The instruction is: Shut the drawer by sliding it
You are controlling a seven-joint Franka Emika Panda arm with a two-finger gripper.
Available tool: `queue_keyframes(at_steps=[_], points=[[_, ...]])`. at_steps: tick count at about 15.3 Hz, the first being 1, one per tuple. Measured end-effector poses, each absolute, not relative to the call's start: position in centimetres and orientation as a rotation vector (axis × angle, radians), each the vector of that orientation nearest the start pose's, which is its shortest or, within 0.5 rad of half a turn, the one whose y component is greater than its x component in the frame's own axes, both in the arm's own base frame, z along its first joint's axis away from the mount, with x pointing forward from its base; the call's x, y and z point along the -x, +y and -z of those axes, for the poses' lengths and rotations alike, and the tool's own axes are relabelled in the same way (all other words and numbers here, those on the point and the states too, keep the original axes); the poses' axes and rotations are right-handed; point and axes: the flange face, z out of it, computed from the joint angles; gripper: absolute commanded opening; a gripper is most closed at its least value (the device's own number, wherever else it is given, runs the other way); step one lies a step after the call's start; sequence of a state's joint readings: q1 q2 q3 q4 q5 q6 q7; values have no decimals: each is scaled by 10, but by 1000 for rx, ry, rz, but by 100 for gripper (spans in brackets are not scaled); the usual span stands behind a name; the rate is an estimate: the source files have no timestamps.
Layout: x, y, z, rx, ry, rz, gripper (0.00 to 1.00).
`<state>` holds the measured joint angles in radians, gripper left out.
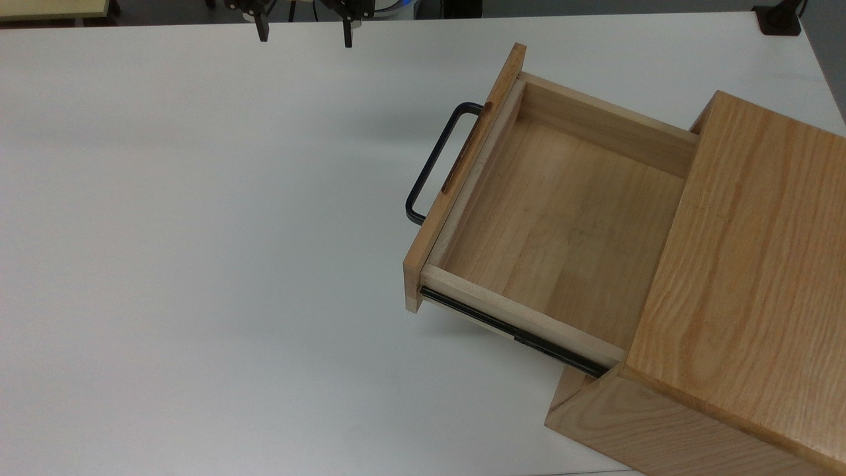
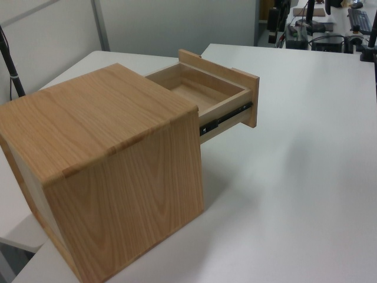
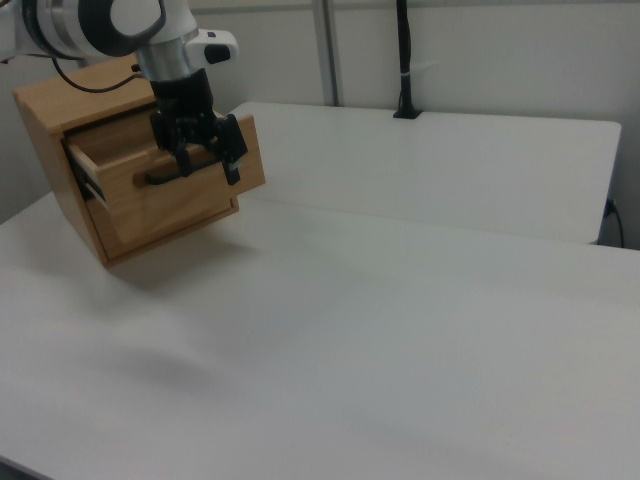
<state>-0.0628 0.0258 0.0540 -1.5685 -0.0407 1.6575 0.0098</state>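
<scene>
The drawer (image 1: 555,218) stands pulled far out of the oak cabinet (image 1: 740,284), and its inside is empty. Its black bar handle (image 1: 436,162) points toward the top view's left, and a black side rail (image 1: 515,334) is exposed. In the left view the drawer (image 2: 203,94) sticks out behind the cabinet (image 2: 106,171). My gripper (image 1: 305,33) is open at the table's far edge, well up and left of the handle and touching nothing. In the right view the gripper (image 3: 208,165) hangs in front of the drawer front (image 3: 175,205) with its black fingers spread.
The white table (image 1: 198,264) spreads wide to the top view's left of the drawer. A black clamp (image 1: 780,20) sits at the far right corner, and a separate pole (image 3: 403,60) rises in the right view. Desks with equipment (image 2: 330,29) stand beyond the table.
</scene>
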Motion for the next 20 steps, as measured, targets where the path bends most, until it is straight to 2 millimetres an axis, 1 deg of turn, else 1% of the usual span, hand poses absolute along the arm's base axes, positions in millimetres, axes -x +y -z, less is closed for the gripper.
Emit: queue_keyframes(at_steps=[15,16,17,18,19,20], points=[[-572,-9,-619,3172,33,112,100],[-572,-9,-619,3169,35,112,94],[-572,-9,-618,3167,37,110,82],[-573,-9,-617,3165,38,106,64],[-574,-9,-614,3160,49,100,38],[-576,-8,-613,3147,91,112,25]])
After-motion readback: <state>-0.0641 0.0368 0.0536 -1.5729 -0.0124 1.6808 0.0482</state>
